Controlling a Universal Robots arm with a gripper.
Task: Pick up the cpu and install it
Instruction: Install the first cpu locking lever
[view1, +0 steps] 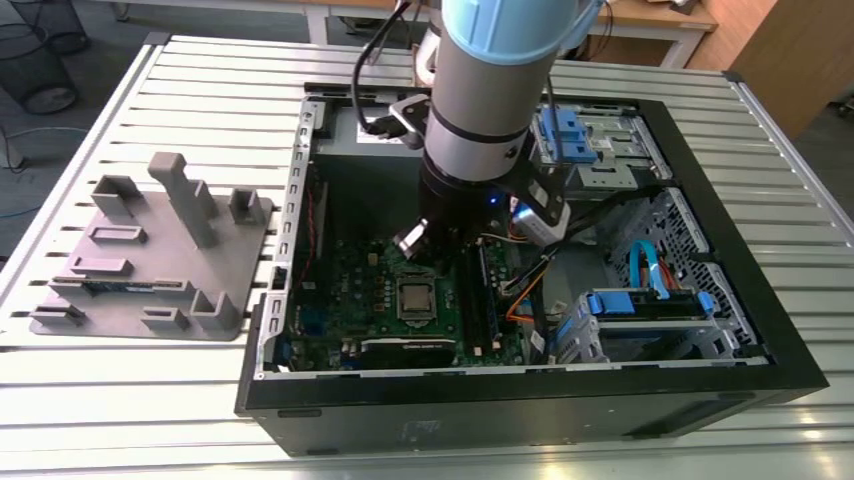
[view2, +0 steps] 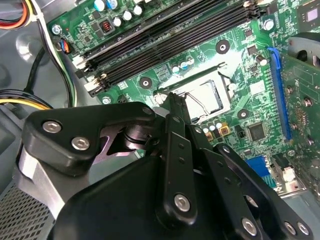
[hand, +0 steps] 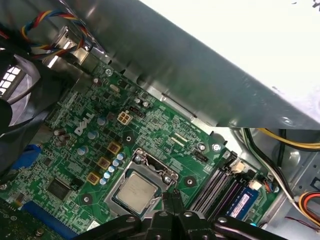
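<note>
Cpu (hand: 136, 192) seated in the silver socket frame (hand: 141, 165) on the green motherboard (hand: 95, 150) inside the open computer case (view1: 747, 330), pincer (hand: 172, 197) clenched and empty just above the socket frame, grey moulded tray (view1: 147, 260) on the slatted surface (view1: 107, 400) beside the case.

Even indoor light, blown-out white glare above the case wall (hand: 200, 65).

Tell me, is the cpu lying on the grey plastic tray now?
No. In the first wrist view the cpu sits in the socket frame on the green motherboard, inside the computer case.
</note>
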